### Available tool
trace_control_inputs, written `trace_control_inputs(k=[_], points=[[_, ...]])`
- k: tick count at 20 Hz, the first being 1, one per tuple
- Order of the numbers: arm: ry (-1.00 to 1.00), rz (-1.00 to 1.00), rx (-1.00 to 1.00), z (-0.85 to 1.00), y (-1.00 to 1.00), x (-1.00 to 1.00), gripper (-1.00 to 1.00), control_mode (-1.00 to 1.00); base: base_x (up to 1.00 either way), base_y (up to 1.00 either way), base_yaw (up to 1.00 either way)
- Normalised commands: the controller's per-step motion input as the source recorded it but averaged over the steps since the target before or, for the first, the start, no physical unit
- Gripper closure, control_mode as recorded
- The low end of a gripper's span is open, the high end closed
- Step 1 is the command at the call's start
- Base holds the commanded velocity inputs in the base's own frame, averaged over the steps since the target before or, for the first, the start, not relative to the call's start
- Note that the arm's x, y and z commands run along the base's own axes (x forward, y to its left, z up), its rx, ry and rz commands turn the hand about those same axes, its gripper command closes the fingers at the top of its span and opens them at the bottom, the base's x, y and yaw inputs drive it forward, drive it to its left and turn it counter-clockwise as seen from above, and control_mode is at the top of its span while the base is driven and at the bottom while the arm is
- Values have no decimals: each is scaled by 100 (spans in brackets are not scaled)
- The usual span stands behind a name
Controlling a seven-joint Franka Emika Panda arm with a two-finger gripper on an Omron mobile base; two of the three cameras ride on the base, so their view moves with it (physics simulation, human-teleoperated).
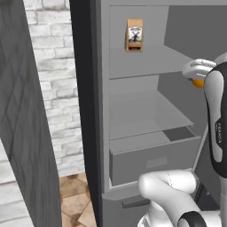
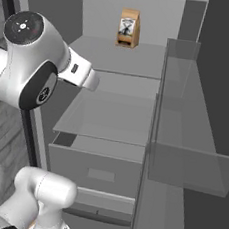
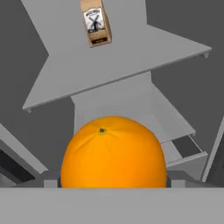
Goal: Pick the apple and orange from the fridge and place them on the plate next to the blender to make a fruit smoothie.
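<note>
The orange (image 3: 113,152) is seen very close in the hand view, right between the gripper's (image 3: 113,183) two dark finger tips. Only small bits of the tips (image 3: 177,177) are seen at the sides of the fruit, and the lower part of the orange is cut off. The jaws are pressed against its two sides, so the orange is held. A little green stem dot is seen on top of it.

In the left base view, only a small orange sliver (image 1: 197,82) is seen, tucked under the white hand near the right edge. The rest is hidden by the hand and the arm. It is held in the air in front of the open fridge (image 1: 133,111), near the front edge of the upper shelf (image 1: 142,62). In the right base view, the fingers and the fruit are hidden behind the big white arm joint.

A brown paper bag (image 2: 128,28) with a white label is stood upright at the back of the upper shelf. The print on the label is too small to be read. Below are a second pale shelf (image 2: 111,118) and a pulled-out drawer (image 1: 155,162). The dark fridge door (image 1: 26,133) is swung open on the right.
</note>
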Motion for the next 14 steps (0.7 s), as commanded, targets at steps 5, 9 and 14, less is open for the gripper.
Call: trace_control_inputs(k=[5,9,14], points=[[-1,0,0,0,0,0,100,-100,0,0,0],[1,0,0,-1,0,-17,100,-100,0,0,0],[1,0,0,-1,0,-15,100,100,-78,0,-10]])
